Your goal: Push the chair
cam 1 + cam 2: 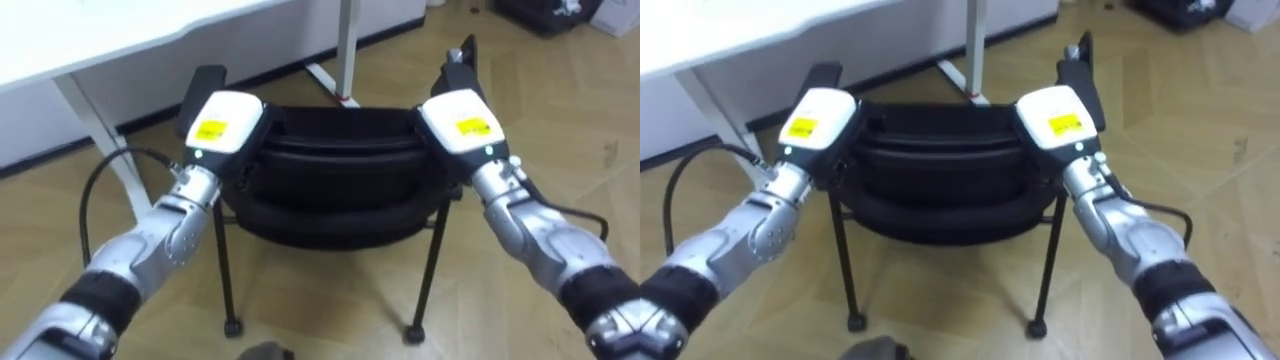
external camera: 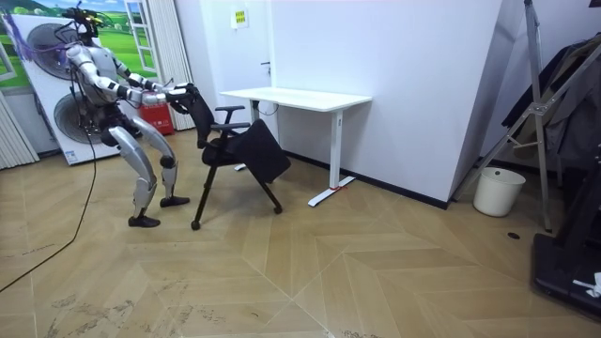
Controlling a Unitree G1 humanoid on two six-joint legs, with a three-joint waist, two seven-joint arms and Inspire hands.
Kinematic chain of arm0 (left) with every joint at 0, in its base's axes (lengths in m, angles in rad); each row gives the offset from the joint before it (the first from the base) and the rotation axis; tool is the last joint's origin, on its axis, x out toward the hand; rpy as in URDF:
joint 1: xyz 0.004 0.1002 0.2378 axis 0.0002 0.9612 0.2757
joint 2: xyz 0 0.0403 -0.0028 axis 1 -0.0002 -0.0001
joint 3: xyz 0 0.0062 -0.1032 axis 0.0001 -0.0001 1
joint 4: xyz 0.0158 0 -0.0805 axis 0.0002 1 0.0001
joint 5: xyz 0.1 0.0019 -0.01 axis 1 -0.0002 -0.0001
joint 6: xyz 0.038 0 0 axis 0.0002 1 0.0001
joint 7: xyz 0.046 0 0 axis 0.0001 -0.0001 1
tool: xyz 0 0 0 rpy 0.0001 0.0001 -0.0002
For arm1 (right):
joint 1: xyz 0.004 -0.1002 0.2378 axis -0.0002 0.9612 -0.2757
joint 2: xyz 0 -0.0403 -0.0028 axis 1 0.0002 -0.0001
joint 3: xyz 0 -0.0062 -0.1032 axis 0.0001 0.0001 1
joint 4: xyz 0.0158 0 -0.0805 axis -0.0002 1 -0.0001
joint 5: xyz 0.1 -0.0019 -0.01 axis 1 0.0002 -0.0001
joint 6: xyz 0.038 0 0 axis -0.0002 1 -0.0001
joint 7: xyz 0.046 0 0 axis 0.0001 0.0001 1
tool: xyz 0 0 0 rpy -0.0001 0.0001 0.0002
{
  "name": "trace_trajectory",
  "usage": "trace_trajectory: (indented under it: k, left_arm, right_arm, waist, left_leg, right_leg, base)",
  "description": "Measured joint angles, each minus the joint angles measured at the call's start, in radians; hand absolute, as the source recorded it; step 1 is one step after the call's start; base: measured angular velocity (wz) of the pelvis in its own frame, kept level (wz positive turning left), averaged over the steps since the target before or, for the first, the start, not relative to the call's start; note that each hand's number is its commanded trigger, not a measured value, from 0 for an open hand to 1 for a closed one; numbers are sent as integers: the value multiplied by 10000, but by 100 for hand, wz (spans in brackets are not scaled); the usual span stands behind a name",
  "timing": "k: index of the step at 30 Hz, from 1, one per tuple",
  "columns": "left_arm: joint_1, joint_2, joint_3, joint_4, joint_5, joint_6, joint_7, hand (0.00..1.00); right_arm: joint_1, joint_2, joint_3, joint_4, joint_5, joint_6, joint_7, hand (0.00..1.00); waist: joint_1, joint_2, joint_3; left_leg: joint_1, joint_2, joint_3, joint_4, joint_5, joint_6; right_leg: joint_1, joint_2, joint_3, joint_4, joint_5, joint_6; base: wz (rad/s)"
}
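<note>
1. Left hand (image 1: 222,125): its back is a glossy white shell with a yellow sticker, and it's parked on the top left corner of the chair back. Everything under the shell is hidden, so I can't tell if it's spread flat or clamped on.
2. Chair (image 1: 335,175): sits right between the two hands with its back facing the robot. It's all black, and the curved back is made of chunky horizontal bands. The legs are skinny metal tubes with little round feet on the floor. One flat black armrest (image 1: 203,88) pokes out just beyond the left hand, and the other armrest (image 1: 458,55) is just beyond the right hand.
3. Right hand (image 1: 460,120): same white shell and yellow sticker, resting on the top right corner of the chair back. I can't tell here either whether it's gripping or just pressing.
4. Past the hands, on the far side of the chair, there's a white desk (image 1: 110,35). It has a smooth flat top and slim white legs ending in flat feet. In the room view the chair is near the desk's end, with the seat sloping down toward it.
5. The floor (image 1: 560,130) is wood parquet in a herringbone pattern.
6. In the room view the robot is on the room view's left, leaning forward with both arms stretched to the chair top. Well off to the right there's a round white bin (image 2: 498,191) by the wall.
</note>
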Motion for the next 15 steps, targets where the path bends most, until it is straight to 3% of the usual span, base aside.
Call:
trace_trajectory:
  k: [3,4,7,10,13,15]
  left_arm:
    - [-87,66,-46,-45,-1,12,-2,100]
    - [-146,142,-49,-129,1,28,-18,100]
    - [-136,241,-86,-297,43,89,-130,100]
    - [-73,244,-69,-364,44,159,-190,100]
    - [23,231,109,-586,212,182,-276,100]
    - [4,259,276,-723,373,202,-328,100]
  right_arm:
    - [22,10,18,-34,26,50,-95,100]
    - [15,41,25,-63,54,102,-162,100]
    - [83,67,62,-105,134,165,-218,100]
    - [126,140,62,-112,130,266,-242,100]
    - [156,148,56,-102,140,265,-376,100]
    - [72,168,53,-95,169,265,-423,100]
  waist:
    - [15,24,-54]
    - [24,-29,-69]
    - [11,-222,-164]
    - [36,-222,-168]
    - [148,-337,-175]
    - [281,-557,-189]
  left_leg:
    - [50,-81,3,-94,-28,201]
    - [53,-115,60,-200,-117,350]
    - [102,-186,168,-433,-163,428]
    - [305,-262,189,-480,-307,656]
    - [392,-452,179,-568,-388,783]
    - [347,-509,298,-547,-474,803]
  right_leg:
    - [78,-31,132,-366,71,109]
    - [53,-121,146,-471,100,162]
    - [97,-217,134,-792,222,295]
    - [366,-247,165,-1045,246,405]
    - [620,-629,-207,-940,184,574]
    - [633,-935,-518,-360,141,550]
  base:
    - [-21]
    - [-11]
    - [-7]
    - [-10]
    - [-11]
    - [-5]
